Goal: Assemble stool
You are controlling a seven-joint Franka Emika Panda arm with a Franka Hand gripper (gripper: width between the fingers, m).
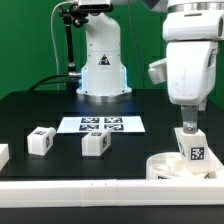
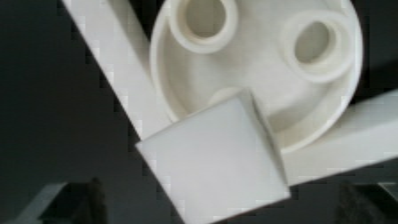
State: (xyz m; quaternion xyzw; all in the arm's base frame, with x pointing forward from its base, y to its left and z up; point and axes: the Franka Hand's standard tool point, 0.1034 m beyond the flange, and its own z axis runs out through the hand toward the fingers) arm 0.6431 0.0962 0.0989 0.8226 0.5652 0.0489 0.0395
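The exterior view was bright and evenly lit from overhead. The white arm (image 1: pixel 190 60) was washed out nearly to glare, while the black counter (image 1: pixel 30 110) showed only faint, soft shadows beneath the white parts. A bluish glow sat on the arm's base (image 1: pixel 103 75). The wrist view was blurred throughout: the seat disc (image 2: pixel 267 60) and the leg (image 2: pixel 214 165) lacked crisp edges, and the dark areas around them held no detail.

White plastic on the seat disc (image 1: pixel 170 168) and on the legs (image 1: pixel 95 145), with a black-and-white square tag on each leg. Black over the table (image 1: pixel 30 108), white along the border rail (image 1: pixel 90 190), and white printed with black square patterns on the marker board (image 1: pixel 100 125). White again on the robot arm (image 1: pixel 190 68), pale blue glow at its base (image 1: pixel 103 75).
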